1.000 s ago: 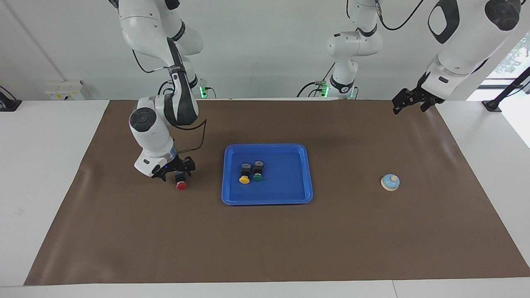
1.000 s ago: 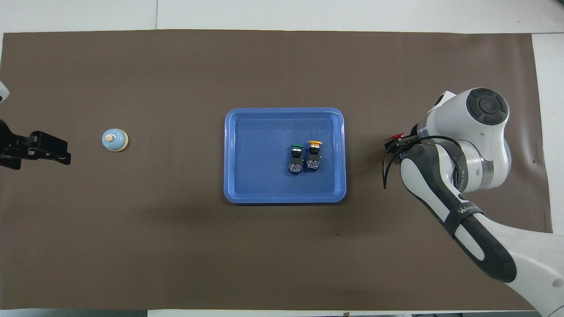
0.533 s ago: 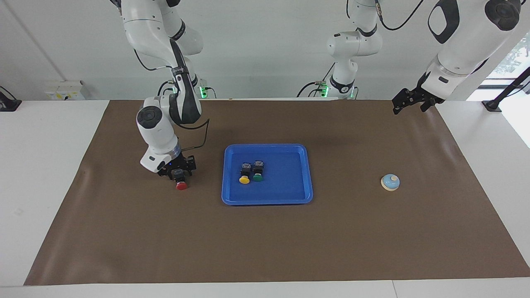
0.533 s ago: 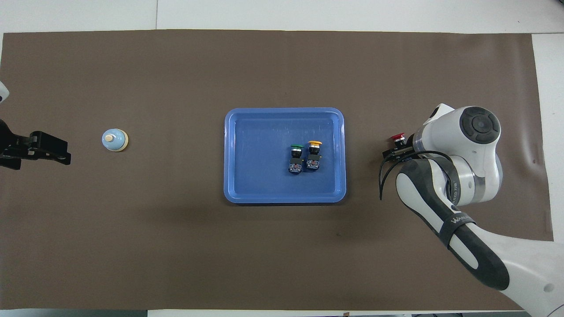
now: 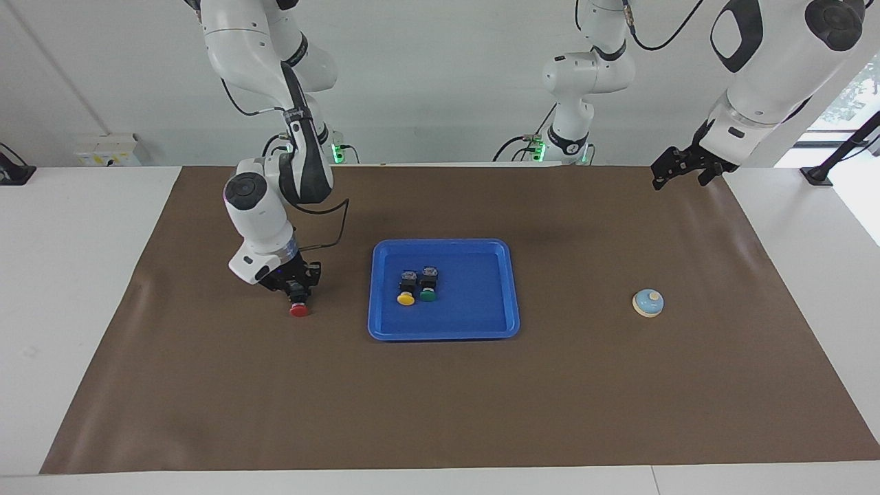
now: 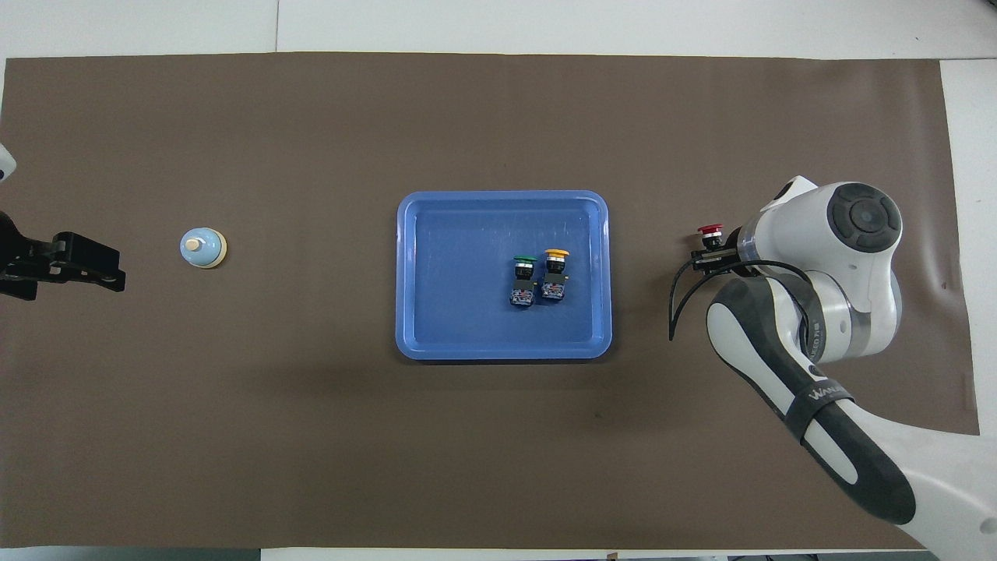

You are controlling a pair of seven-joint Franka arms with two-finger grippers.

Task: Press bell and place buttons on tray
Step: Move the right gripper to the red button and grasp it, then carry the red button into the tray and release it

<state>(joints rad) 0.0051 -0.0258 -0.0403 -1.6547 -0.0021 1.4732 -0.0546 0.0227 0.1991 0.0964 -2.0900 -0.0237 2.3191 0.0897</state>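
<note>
So far you have two of the three buttons home: the yellow button (image 5: 406, 293) and the green button (image 5: 428, 289) lie side by side inside the tray (image 5: 509, 289), caps pointing away from the robots, in the half of the tray toward the right arm's end of the table. The red button (image 5: 298, 304) is the one left out. It is held just above the brown mat (image 5: 440, 399) beside the tray, toward the right arm's end, and apart from the rim.

Your right gripper (image 5: 294, 287) is down at that button, and its fingers look closed on the black body, with the red cap sticking out below them in the facing view. I judge this to be a grasp just made, with the button apparently lifted slightly off the mat, so the carry to the tray is what remains for it.

The bell (image 5: 648, 303) stands alone on the mat, well apart from the tray toward the left arm's end. Whether it has been pressed, nothing here tells you. Your left gripper (image 5: 677, 168) waits in the air with its fingers apart, near the mat's edge by the robots, well away from the tray and not over the bell.
</note>
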